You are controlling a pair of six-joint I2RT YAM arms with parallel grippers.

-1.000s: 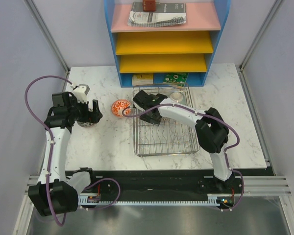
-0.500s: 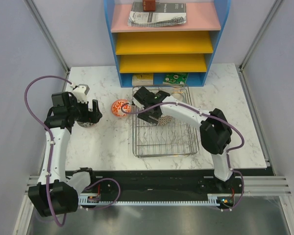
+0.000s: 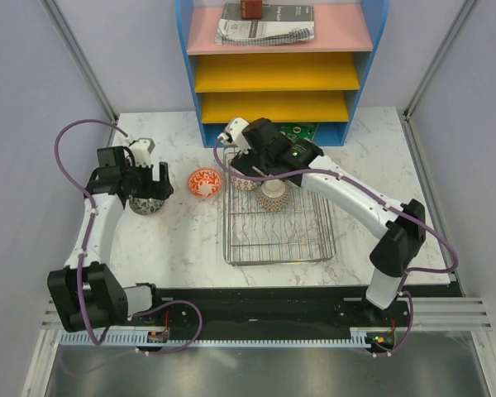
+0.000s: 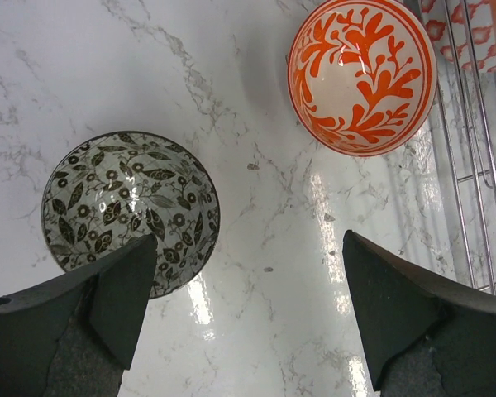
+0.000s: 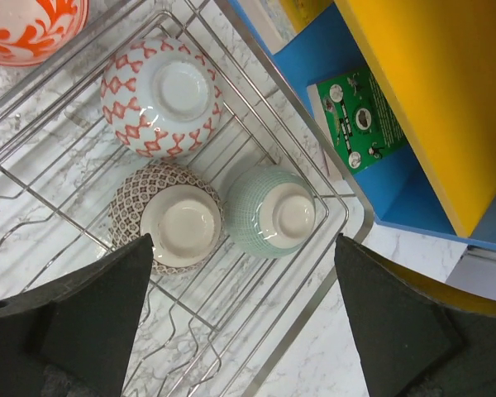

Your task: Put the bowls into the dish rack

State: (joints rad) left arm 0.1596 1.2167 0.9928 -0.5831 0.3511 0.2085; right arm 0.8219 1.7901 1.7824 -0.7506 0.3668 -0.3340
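The marble table (image 3: 174, 244) and the blue shelf unit (image 3: 190, 66) at its far edge sit as they were. The action is all around the dish rack (image 3: 273, 236).

The right arm has swung up and away. A second ago it was bent low over the rack's far-left corner. Now it stretches out long, and the right gripper (image 3: 252, 164) rides high over the rack's far end.

Its wrist view looks down between wide-spread, empty jaws. Three bowls lie upside down in that far end: the white bowl with red bands (image 5: 161, 95), the grey-brown bowl (image 5: 169, 219) and the pale green bowl (image 5: 273, 213). The last two are touching. That looks to me like a finished drop-off, so three of five are loaded.

The left arm has barely shifted. It has just nudged further over the table's left side.

Two bowls are yet to go, both upright on the marble. The red-orange bowl (image 3: 204, 183) hasn't moved and sits just beside the rack's left rim. The dark floral bowl (image 4: 128, 211) sits further left.

The left gripper (image 4: 248, 248) hangs above that one with its jaws spread and nothing between them. One finger is over the bowl's near rim, the other is over bare table.

My guess is that the floral bowl goes next, with the freed right arm well placed for the orange one.
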